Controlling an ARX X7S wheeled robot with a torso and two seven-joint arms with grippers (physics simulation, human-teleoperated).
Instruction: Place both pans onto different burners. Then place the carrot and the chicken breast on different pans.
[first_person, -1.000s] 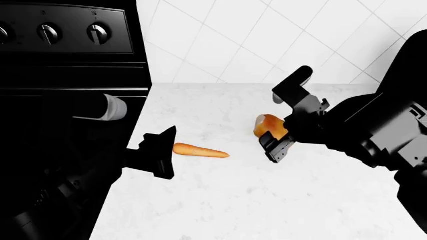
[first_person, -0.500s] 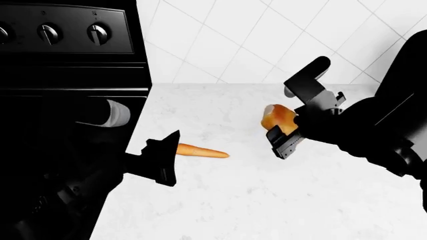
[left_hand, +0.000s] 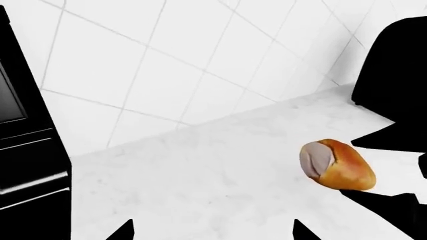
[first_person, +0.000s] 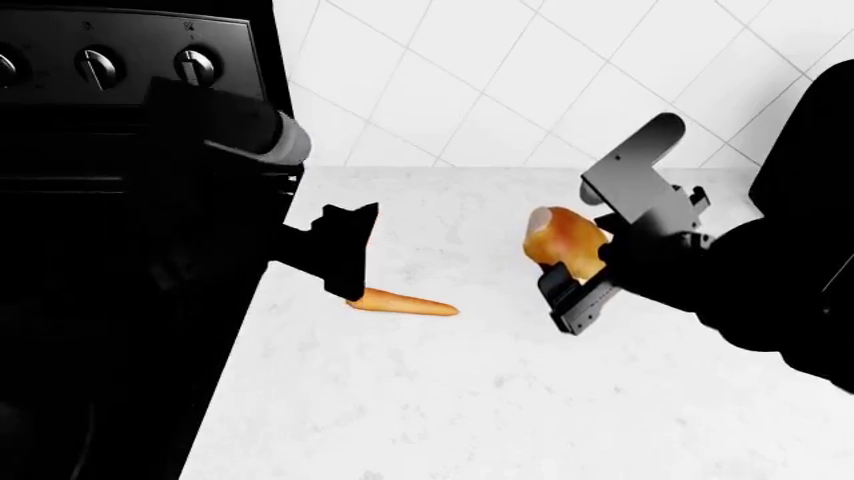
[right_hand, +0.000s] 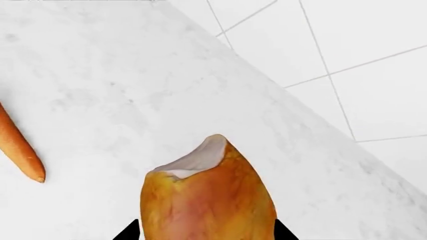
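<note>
The chicken breast (first_person: 561, 234), a golden lump with a pale end, hangs above the white counter. My right gripper (first_person: 595, 238) is shut on it. In the right wrist view the chicken breast (right_hand: 208, 196) fills the gap between the two fingertips (right_hand: 131, 233). It also shows in the left wrist view (left_hand: 337, 165). The slender orange carrot (first_person: 402, 302) lies flat on the counter, and its tip shows in the right wrist view (right_hand: 20, 150). Above the carrot's thick end, my left gripper (first_person: 355, 252) hangs open and empty (left_hand: 212, 234). The pans and burners cannot be made out in the dark stove area.
A black stove (first_person: 120, 300) fills the left side, and its control panel carries round knobs (first_person: 198, 66). Its dark side also shows in the left wrist view (left_hand: 27, 165). The white marble counter (first_person: 507, 400) runs back to a white tiled wall (first_person: 481, 80).
My left gripper rose from counter level beside the carrot to a spot above it, the arm swinging up. My right gripper carried the chicken breast a little higher and to the right.
</note>
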